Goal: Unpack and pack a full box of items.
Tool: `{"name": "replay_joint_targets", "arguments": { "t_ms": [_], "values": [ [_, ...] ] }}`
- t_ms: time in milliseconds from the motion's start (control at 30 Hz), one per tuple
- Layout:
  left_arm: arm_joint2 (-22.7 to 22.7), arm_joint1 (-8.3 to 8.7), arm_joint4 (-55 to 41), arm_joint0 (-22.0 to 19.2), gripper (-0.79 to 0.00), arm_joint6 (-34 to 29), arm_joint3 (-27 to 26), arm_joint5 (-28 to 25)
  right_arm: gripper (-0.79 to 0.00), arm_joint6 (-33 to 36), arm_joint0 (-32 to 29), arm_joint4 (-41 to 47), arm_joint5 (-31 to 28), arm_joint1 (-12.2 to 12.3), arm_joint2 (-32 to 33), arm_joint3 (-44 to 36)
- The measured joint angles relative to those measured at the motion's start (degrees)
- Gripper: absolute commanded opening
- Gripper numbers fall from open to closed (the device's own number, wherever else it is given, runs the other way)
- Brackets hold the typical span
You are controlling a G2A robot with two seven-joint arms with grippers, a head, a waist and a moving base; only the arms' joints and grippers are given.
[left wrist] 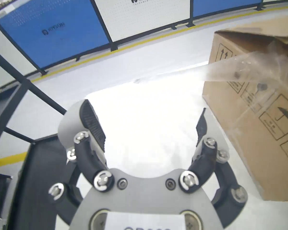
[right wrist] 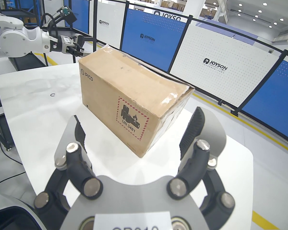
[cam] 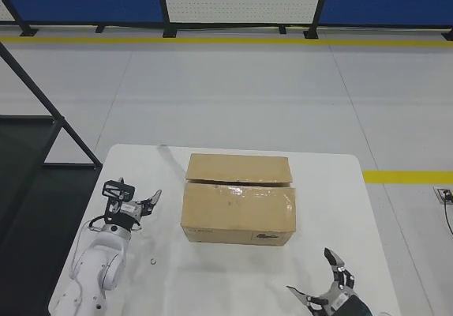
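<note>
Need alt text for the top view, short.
A closed cardboard box sits in the middle of a white table. The left gripper, open, is beside the box's left end without touching it. The right gripper, open, is near the table's front edge, apart from the box.

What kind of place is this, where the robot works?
Probably an industrial hall with a fenced robot cell: fence panels stand beyond the table with its box, and yellow lines mark the floor.
</note>
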Motion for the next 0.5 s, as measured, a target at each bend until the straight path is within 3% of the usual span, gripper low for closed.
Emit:
{"name": "replay_joint_targets", "arguments": {
  "t_ms": [167,300,500],
  "values": [
    [0.57,-0.08,0.26,0.30,0.000,0.52,0.66,0.40,0.000,8.03,5.78,5.54,1.08,-0.45,-1.39,4.09],
    [0.23,-0.06,-0.42,1.71,0.000,1.71,0.17,0.52,0.000,13.94,13.09,8.26,-1.76,-0.74,-4.24,9.85],
    [-0.66,0.05,-1.62,3.66,0.000,2.35,-0.17,0.14,0.000,14.65,22.36,8.11,-4.37,-1.30,-8.96,18.06]
  ]
}}
